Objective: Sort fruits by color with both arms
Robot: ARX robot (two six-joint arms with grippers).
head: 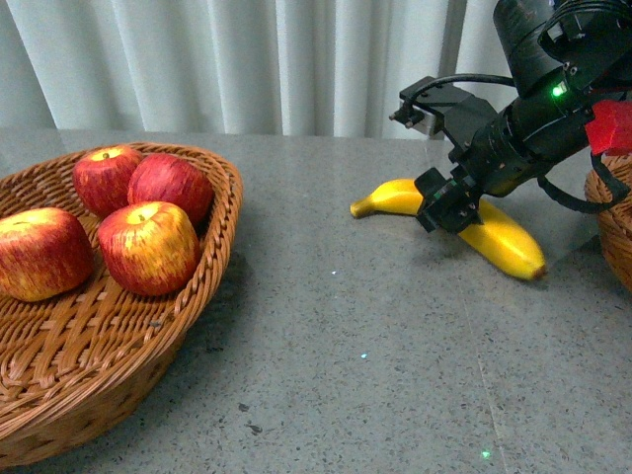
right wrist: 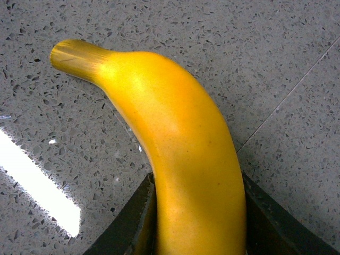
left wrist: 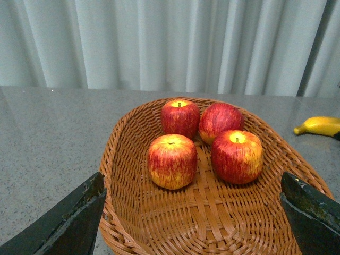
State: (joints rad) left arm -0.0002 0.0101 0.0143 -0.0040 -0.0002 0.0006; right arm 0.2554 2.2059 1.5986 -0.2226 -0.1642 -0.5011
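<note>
Several red apples streaked with yellow (head: 148, 247) lie in a brown wicker basket (head: 118, 365) at the left; they also show in the left wrist view (left wrist: 172, 161). A yellow banana (head: 499, 237) lies on the grey table at the right. My right gripper (head: 449, 202) is closing on the banana's middle; in the right wrist view the banana (right wrist: 180, 154) fills the gap between my black fingers (right wrist: 130, 223). My left gripper (left wrist: 194, 212) is open and empty, hovering over the near end of the apple basket (left wrist: 207, 223). The banana's end (left wrist: 321, 126) shows at the far right there.
A second wicker basket (head: 614, 222) stands at the right edge, partly behind my right arm. A red part (head: 610, 126) sits on that arm. Pale curtains hang behind the grey speckled table (head: 375, 375).
</note>
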